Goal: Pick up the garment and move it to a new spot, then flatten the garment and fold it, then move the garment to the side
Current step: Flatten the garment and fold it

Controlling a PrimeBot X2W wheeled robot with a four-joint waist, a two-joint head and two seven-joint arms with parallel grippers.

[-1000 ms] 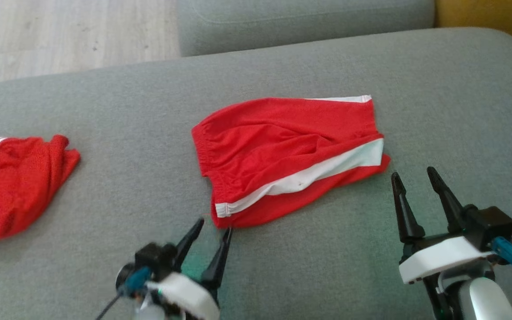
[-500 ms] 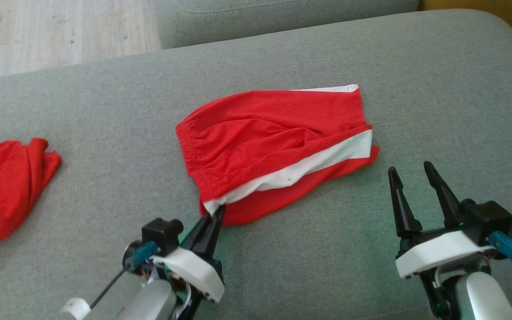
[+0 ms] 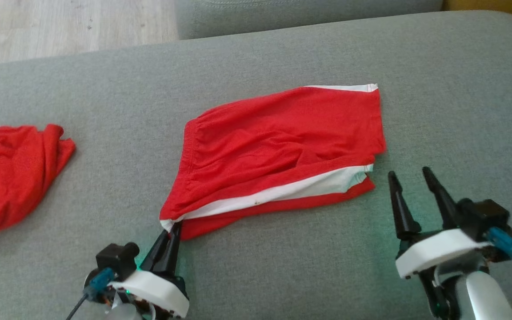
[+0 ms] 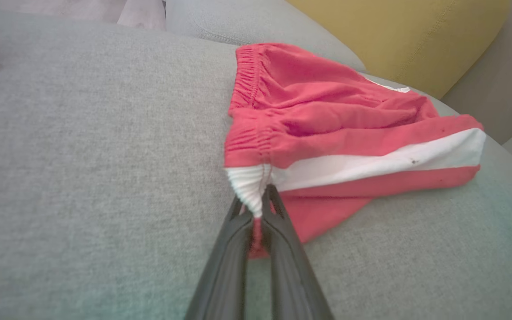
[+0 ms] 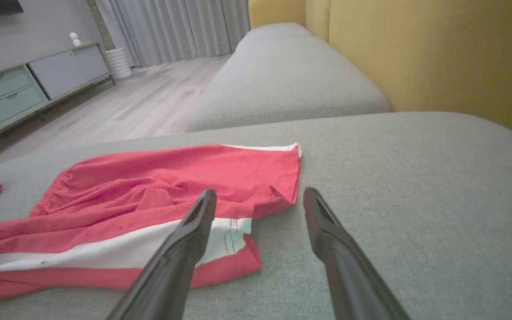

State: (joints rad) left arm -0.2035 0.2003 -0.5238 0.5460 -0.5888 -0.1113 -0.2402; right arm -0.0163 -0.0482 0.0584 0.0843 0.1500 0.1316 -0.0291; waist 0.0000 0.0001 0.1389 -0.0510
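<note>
Left claw (image 3: pixel 174 227) is clenched on the near-left corner of the red shorts (image 3: pixel 282 133). Its two dark fingers press together around the white ribbed end of the waistband (image 4: pixel 249 186), which bunches between the tips in the left wrist view. Over at the other side, the right claw (image 3: pixel 407 174) is released, with its fingers spread wide and holding nothing, just beside the shorts' near-right corner. Both are over a broad grey sofa seat (image 3: pixel 105 89), whose fabric carries everything. Beyond its far edge sits a second grey cushion (image 3: pixel 305 13), with a yellow backrest (image 5: pixel 416 53) to the right of it and pale wood floor (image 3: pixel 60 26) to the left. The shorts lie around the middle of the seat, spread mostly flat but wrinkled, with the waistband toward the left and the leg hems toward the right. The pinched corner stretches to a point toward the seat's near edge. Another red garment (image 3: pixel 11 178) lies crumpled at the seat's left edge, well apart from the shorts. A white stripe (image 3: pixel 282 192) runs along the shorts' near side from the pinched corner to the right hem, with a red layer showing below it. A thinner white strip (image 3: pixel 349 87) edges the far-right corner of the shorts.
</note>
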